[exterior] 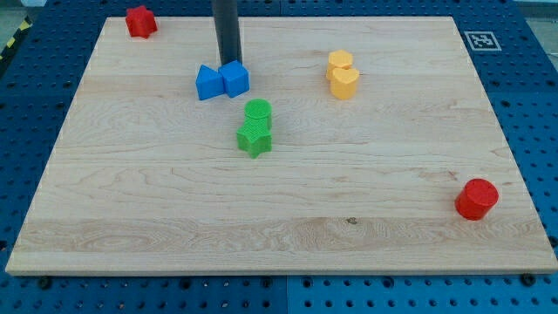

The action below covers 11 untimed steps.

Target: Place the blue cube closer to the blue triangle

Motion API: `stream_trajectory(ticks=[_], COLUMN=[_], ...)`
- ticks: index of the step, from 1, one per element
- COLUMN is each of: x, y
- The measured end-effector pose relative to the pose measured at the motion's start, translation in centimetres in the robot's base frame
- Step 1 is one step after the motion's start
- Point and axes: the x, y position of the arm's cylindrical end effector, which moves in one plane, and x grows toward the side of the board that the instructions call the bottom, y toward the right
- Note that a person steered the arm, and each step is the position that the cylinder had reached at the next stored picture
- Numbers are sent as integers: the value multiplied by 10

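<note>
Camera view: sitting in the upper left part of the wooden board (288, 196), the blue cube (235, 78), already touching the blue triangle (208, 83) just on its left side, no gap showing between the two. Judging the task as essentially done (nothing closer than contact to be gained). Resting right at the cube's top edge, my tip (230, 62), the dark rod rising straight up out of the view's top; no claw here at all, so nothing opening, closing or holding. Remaining, at most: backing the tip away without nudging the pair apart.

Moving outward: lying just below the blue pair, a green cylinder (258, 111) touching a green star (255, 138). Standing to the view's right, a yellow hexagonal block pressing against a yellow heart-like block (344, 83). Sitting far off, a red star-like block (140, 21) at the top left corner and a red cylinder (477, 199) near the bottom right.
</note>
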Motion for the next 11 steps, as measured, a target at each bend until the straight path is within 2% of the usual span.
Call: stream_trajectory(ticks=[2, 3, 4, 8, 10, 11], x=[5, 4, 24, 36, 54, 81], y=[13, 42, 56, 33, 21, 29])
